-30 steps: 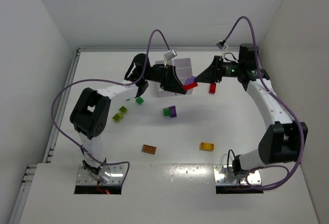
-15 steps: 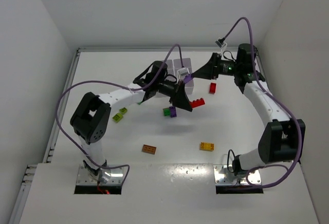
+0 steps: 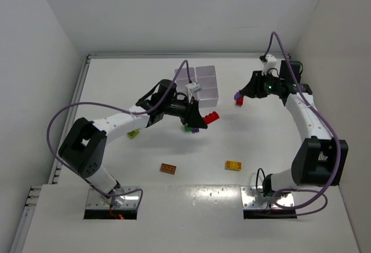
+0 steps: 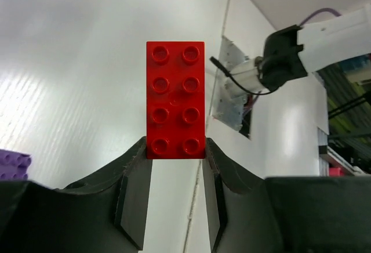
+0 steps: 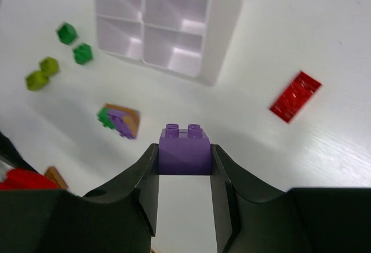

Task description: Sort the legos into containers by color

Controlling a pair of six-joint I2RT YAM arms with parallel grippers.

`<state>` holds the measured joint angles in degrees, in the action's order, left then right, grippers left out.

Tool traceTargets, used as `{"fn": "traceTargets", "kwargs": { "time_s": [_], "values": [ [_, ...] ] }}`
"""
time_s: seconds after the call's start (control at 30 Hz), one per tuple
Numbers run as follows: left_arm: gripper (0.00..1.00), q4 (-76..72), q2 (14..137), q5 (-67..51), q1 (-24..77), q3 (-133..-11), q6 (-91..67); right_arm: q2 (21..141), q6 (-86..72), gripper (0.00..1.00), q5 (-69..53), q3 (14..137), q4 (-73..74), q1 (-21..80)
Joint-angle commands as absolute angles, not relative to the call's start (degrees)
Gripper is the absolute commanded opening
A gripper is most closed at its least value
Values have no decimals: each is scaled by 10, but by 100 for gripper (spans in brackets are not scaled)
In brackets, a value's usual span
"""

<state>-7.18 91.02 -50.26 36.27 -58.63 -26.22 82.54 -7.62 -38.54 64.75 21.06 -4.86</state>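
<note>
My left gripper [image 3: 207, 118] is shut on a red two-by-four lego [image 3: 212, 116], held by one end [image 4: 175, 99] above the table, in front of the white six-cell containers tray [image 3: 201, 83]. To the tray's right, my right gripper [image 3: 240, 96] is shut on a purple lego [image 5: 184, 148]. A second red lego [image 5: 295, 96] lies flat on the table just below that gripper. In the right wrist view the tray [image 5: 223, 26] lies ahead, and the cells that show hold nothing.
A green and purple lego cluster [image 3: 192, 127] lies under the left gripper. Lime legos [image 3: 133, 133] lie to the left, with green ones [image 5: 83, 53] beside the tray. An orange-brown lego [image 3: 168, 168] and a yellow lego [image 3: 233, 165] lie nearer the arm bases.
The left gripper has carried the red lego from the tray's front toward the near side. The right gripper has drawn back to the right with the purple lego.
</note>
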Motion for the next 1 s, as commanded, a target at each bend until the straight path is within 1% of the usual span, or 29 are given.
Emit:
{"fn": "traceTargets", "kwargs": {
  "time_s": [0.0, 0.07, 0.2, 0.33, 0.47, 0.63, 0.8, 0.9, 0.97],
  "values": [
    [0, -25, 904, -463, 358, -625, -199, 838, 32, 0, -325, 641, 277, -55],
    [0, 14, 904, -426, 364, -632, -167, 838, 40, 0, -320, 641, 284, -61],
    [0, 88, 910, -300, 385, -658, -96, 845, 86, 0, -297, 634, 326, -61],
    [0, 112, 956, -257, 406, -702, -74, 845, 144, 0, -272, 615, 394, -54],
    [0, 119, 1027, -257, 418, -766, -74, 839, 173, 0, -253, 603, 447, -54],
    [0, 133, 1143, -265, 424, -889, -87, 828, 184, 0, -230, 567, 464, -54],
    [0, 133, 1223, -265, 429, -985, -98, 808, 184, 0, -222, 537, 464, -54],
    [0, 133, 1269, -265, 434, -1025, -98, 795, 178, 0, -210, 516, 447, -49],
    [0, 133, 1291, -265, 440, -1042, -98, 795, 178, 2, -204, 510, 430, -49]
  ]
}}
